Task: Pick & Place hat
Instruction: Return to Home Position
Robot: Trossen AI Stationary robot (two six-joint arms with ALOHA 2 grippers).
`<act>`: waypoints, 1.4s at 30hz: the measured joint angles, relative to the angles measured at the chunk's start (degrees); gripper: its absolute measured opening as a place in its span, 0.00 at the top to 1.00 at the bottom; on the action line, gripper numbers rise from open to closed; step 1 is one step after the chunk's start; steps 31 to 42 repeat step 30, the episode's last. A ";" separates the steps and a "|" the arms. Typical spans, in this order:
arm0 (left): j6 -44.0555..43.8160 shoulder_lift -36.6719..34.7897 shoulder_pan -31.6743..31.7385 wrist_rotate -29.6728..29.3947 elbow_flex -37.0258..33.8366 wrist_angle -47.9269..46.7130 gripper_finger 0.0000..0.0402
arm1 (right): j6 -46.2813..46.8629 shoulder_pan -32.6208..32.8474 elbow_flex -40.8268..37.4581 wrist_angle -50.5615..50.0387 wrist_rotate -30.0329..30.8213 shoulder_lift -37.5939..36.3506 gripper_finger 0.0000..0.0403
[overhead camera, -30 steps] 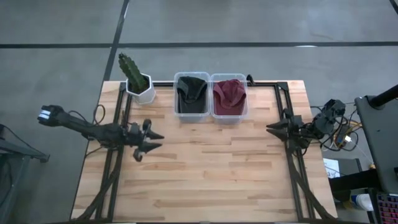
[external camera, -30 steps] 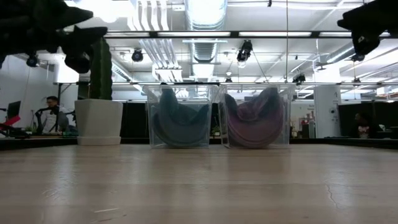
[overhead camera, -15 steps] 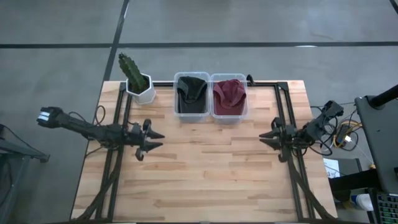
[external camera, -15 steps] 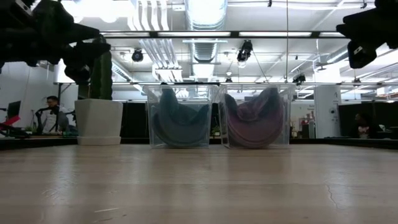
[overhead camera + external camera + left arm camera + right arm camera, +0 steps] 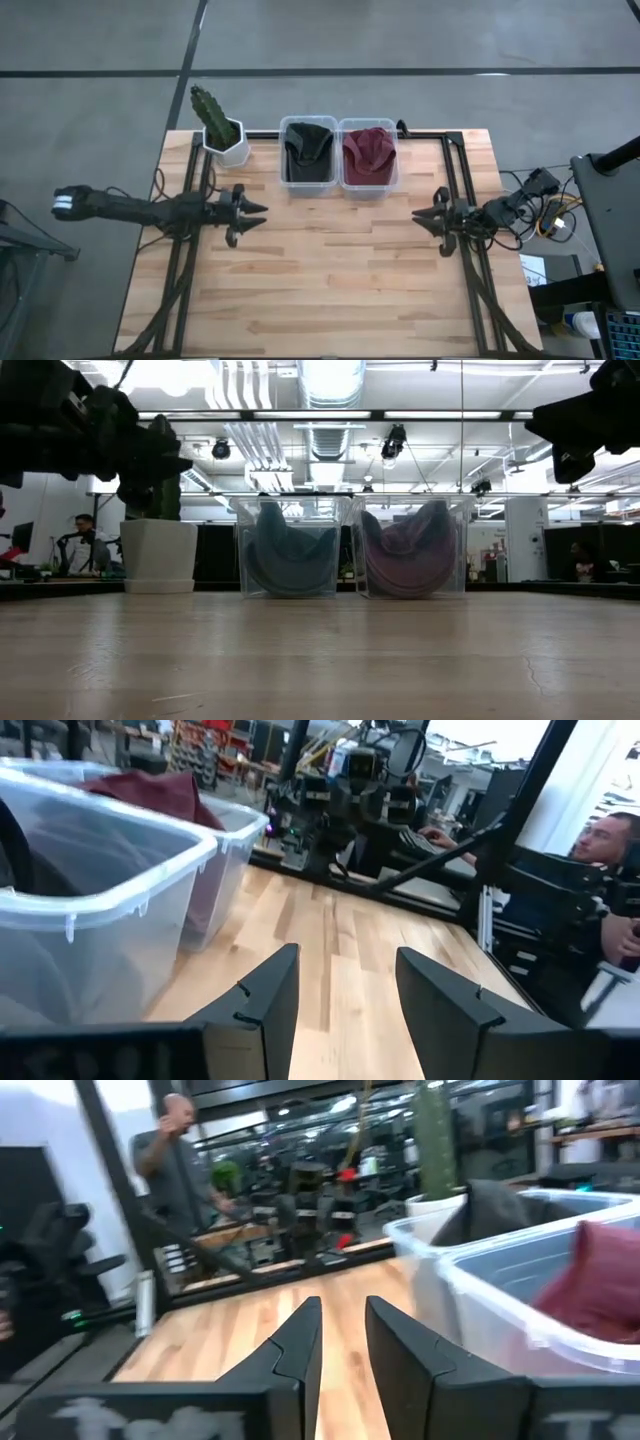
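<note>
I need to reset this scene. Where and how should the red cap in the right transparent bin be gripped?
Come straight down from above: the walls of the right bin close off every side, and only its top is open. Pinch a raised fold of the crumpled red cap, which stands bunched high near the rim. The right end effector, open, is likely the closer one.

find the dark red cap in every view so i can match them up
high view: dark red fabric cap in the right clear plastic bin, upper middle.
low view: cap right of centre, inside that bin.
left wrist view: cap in the farther bin.
right wrist view: cap in the nearer bin.
shared landmark: the neighbouring clear plastic bin holding the black cap, in all four views.
</note>
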 joint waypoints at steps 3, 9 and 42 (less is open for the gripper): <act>-0.94 0.17 3.28 4.92 -0.02 -0.87 0.60 | 1.66 -1.86 0.00 -1.12 -6.05 0.01 0.80; -0.14 0.17 5.62 6.85 -0.04 -1.03 0.60 | 3.49 -3.57 0.00 -3.25 -12.83 0.10 0.80; 6.44 -1.41 5.67 10.91 -0.11 4.42 0.60 | 1.88 -5.99 0.00 -3.21 -12.87 0.11 0.79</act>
